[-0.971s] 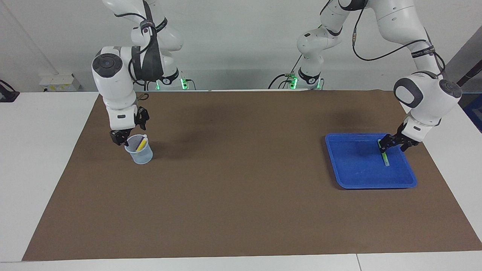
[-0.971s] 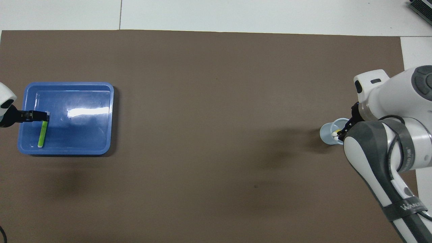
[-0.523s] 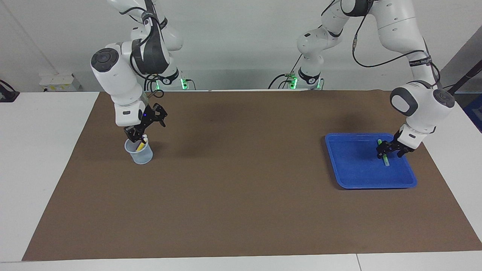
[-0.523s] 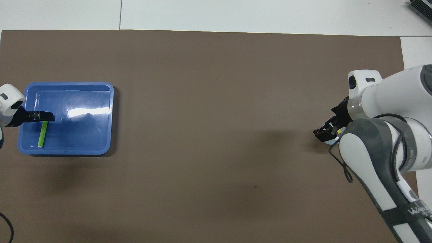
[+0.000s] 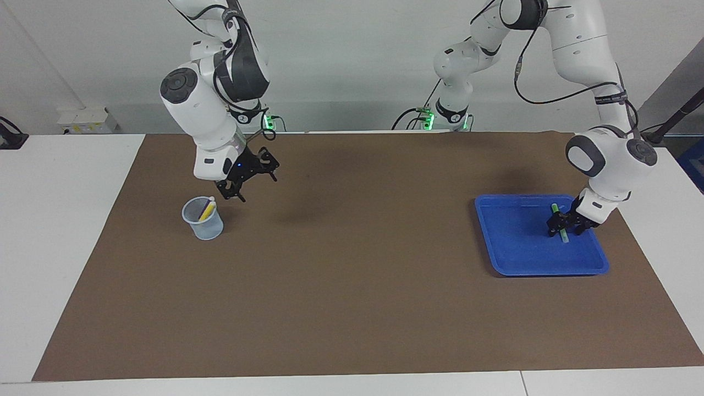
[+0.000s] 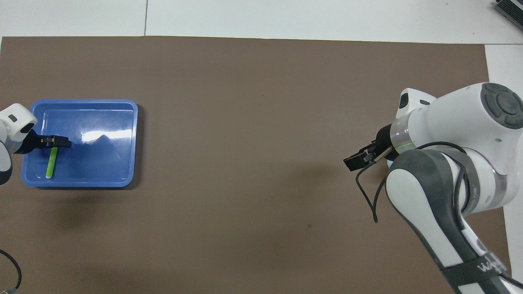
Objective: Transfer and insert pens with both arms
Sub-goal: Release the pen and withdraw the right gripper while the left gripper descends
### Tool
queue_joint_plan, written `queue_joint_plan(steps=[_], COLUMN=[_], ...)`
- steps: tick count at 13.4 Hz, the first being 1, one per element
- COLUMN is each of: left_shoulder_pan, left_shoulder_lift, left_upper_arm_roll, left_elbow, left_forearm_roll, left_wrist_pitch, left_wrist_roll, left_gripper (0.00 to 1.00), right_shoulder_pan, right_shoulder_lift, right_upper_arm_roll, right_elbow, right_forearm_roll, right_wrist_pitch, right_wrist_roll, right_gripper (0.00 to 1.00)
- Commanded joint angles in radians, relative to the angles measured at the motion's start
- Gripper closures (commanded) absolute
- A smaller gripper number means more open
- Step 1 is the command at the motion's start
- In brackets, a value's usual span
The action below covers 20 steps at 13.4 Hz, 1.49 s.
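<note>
A green pen (image 5: pixel 556 211) (image 6: pixel 51 163) lies in the blue tray (image 5: pixel 542 270) (image 6: pixel 122 122) at the left arm's end of the table. My left gripper (image 5: pixel 562 231) (image 6: pixel 57 141) is down in the tray, open, with a finger on each side of the pen toward one end. A yellow pen (image 5: pixel 207 210) with a pale cap leans in the clear cup (image 5: pixel 203 226) at the right arm's end. My right gripper (image 5: pixel 234 193) (image 6: pixel 354 161) hangs open and empty over the mat, beside the cup toward the table's middle. In the overhead view the right arm hides the cup.
A brown mat (image 5: pixel 352 286) covers most of the white table (image 5: pixel 55 231). A loose black cable (image 6: pixel 365 196) dangles from the right wrist. Nothing but the green pen lies in the tray.
My right gripper rose from the cup and swung toward the table's middle, leaving the yellow pen in the cup. My left gripper sank onto the green pen and its fingers started to narrow.
</note>
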<state>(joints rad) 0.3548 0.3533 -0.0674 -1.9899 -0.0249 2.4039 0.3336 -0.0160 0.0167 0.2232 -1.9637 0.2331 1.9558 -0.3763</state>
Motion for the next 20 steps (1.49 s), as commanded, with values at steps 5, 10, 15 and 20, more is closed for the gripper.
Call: queue_joint_plan(steps=[5,10,15,20], left_shoulder_pan=[0.012,0.009,-0.002,-0.028], left_shoulder_lift=[0.001,0.001,0.001,-0.005], left_upper_arm_roll=[-0.008,-0.008,-0.008,-0.008], left_elbow=[-0.009,-0.026,0.009,0.141], left_forearm_roll=[0.016,0.016,0.014,0.014], left_wrist_pitch=[0.017,0.027,-0.044,-0.262], left_wrist_roll=[0.004,0.002,-0.007,-0.181], left_gripper=[0.53,0.86,1.0,1.0], right_shoulder_pan=[0.045,0.096,0.145,0.168], right_shoulder_lift=[-0.026,-0.026,-0.024,-0.021], right_upper_arm_roll=[0.002,0.002,0.002,0.002], right_elbow=[-0.007,-0.006,-0.006,-0.006], right_forearm_roll=[0.132,0.25,0.291,0.367], right_wrist_pitch=[-0.008,0.014,0.075,0.133], right_wrist_roll=[0.301,0.597,0.738,0.914], right_gripper=[0.0,0.0,0.0,0.0])
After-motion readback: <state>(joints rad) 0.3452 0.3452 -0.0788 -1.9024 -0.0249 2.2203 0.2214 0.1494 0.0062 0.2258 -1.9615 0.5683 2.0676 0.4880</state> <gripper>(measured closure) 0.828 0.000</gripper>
